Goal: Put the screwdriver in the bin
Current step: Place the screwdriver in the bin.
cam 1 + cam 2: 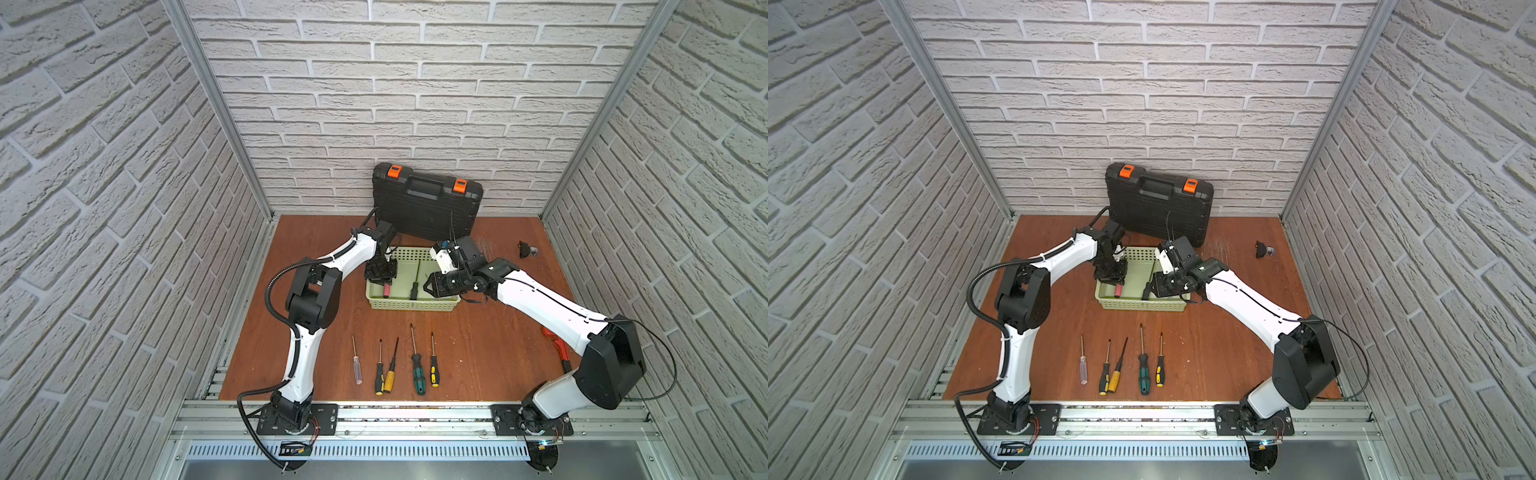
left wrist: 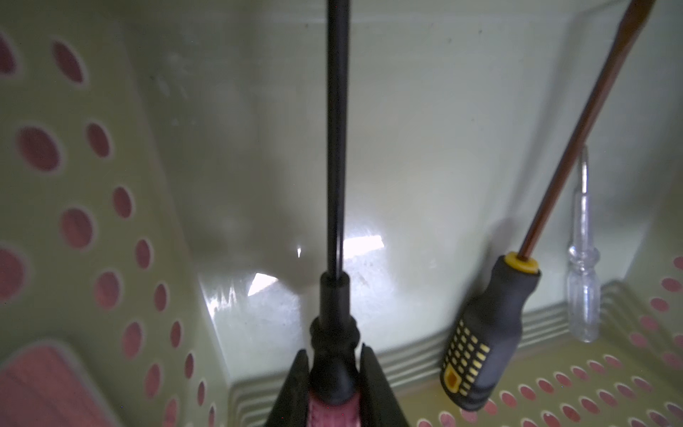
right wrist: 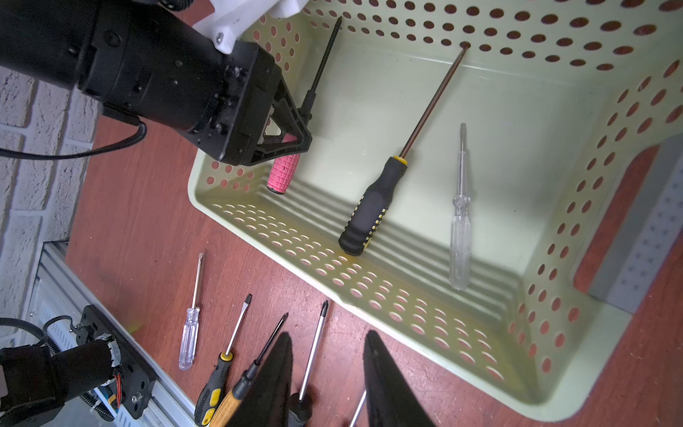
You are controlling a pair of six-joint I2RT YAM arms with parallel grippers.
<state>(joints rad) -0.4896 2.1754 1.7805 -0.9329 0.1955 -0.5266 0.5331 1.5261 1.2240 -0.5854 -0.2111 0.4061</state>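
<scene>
The pink-handled screwdriver (image 3: 284, 172) is pinched at its handle by the left gripper (image 3: 295, 137) and held low inside the bin (image 3: 369, 292), on its 9 o'clock side, with the handle end near the 6 o'clock wall. The right gripper (image 3: 329, 338) is held spread and empty by the bin's 3 o'clock side. Two more tools are laid on the bin floor: a black-and-yellow screwdriver (image 3: 369, 210) and a clear screwdriver (image 3: 460, 229).

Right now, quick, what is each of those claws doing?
Left gripper: closed on the pink-handled screwdriver, inside the pale green bin.
Right gripper: open, holding nothing.
</scene>
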